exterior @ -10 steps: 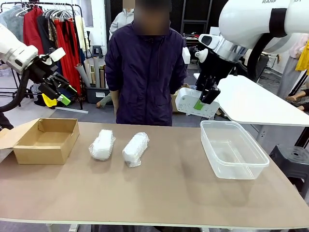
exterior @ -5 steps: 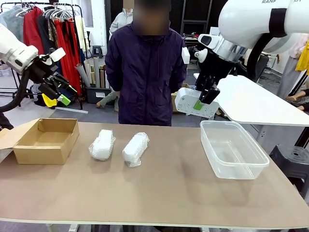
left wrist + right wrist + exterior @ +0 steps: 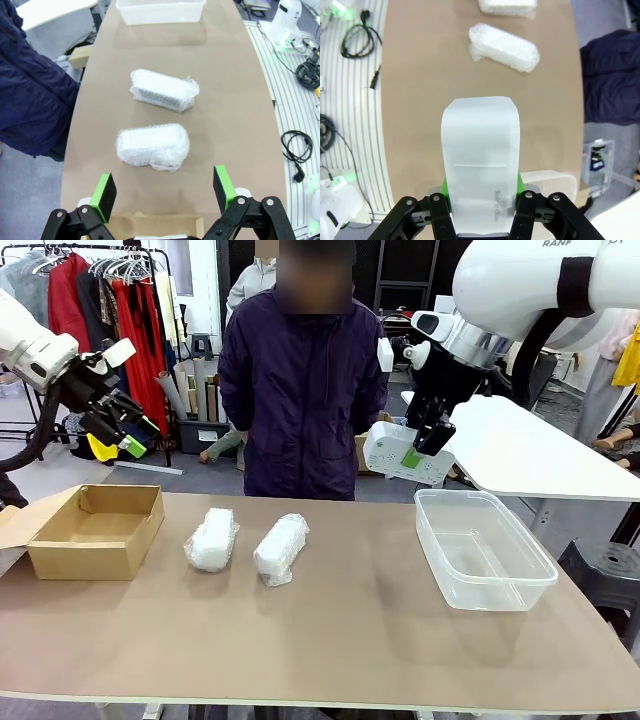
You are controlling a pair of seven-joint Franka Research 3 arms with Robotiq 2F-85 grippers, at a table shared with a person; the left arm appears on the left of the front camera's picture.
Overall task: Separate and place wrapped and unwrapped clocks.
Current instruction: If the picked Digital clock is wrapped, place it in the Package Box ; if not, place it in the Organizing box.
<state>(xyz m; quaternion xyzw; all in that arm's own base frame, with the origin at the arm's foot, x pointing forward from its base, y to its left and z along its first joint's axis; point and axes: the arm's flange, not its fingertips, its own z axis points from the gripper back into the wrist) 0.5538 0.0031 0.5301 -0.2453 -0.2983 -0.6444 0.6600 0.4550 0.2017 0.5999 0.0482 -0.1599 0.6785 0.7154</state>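
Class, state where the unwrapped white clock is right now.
In the front view, the unwrapped clock hangs in the air on the right, held by the right gripper with jaws shut on it, above the far left corner of the clear tub.

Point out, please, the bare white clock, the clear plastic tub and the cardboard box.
bare white clock (image 3: pixel 480 145), right wrist view, middle of its flat face.
clear plastic tub (image 3: pixel 500 598), front view, near wall.
cardboard box (image 3: pixel 85 561), front view, near wall.

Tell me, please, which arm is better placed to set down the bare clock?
Right: the right gripper is shut on the bare clock, raised near the clear tub; the left gripper hangs open by the cardboard box.
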